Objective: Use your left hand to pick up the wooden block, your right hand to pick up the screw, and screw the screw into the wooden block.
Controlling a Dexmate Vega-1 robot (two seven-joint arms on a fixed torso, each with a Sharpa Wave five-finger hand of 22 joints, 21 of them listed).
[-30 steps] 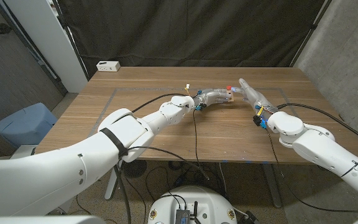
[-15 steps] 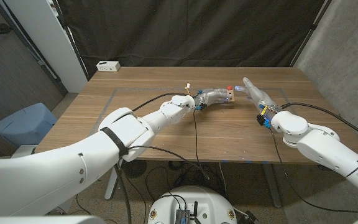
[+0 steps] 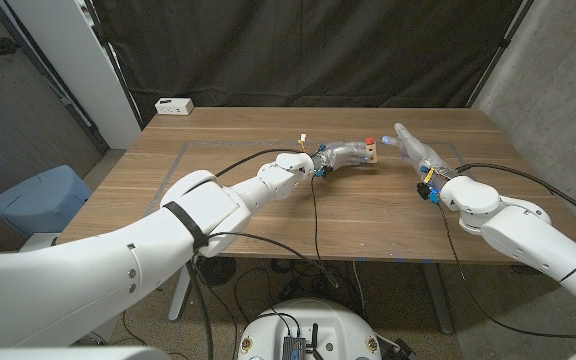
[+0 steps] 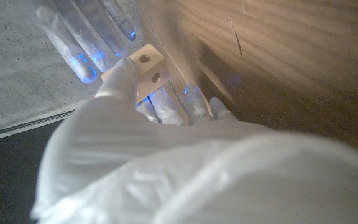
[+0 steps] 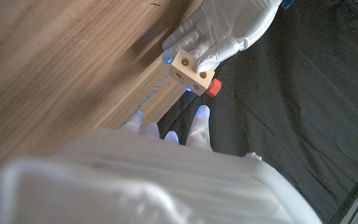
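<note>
The wooden block (image 3: pixel 370 153) sits above the table (image 3: pixel 268 215) past its middle, at about 12 o'clock, gripped in the fingers of the left hand (image 3: pixel 343 155), with a red-headed screw (image 3: pixel 369 141) standing in its top face. At the block's 3 o'clock, just apart from it, the right hand (image 3: pixel 415 151) holds nothing, its fingers extended and slightly spread toward the block.

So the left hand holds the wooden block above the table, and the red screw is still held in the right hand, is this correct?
Not quite. The left hand does hold the wooden block, but the red screw is already in the block, sticking out of one side. The right hand is beside it with fingers extended and holds nothing. The right wrist view shows this best.
</note>
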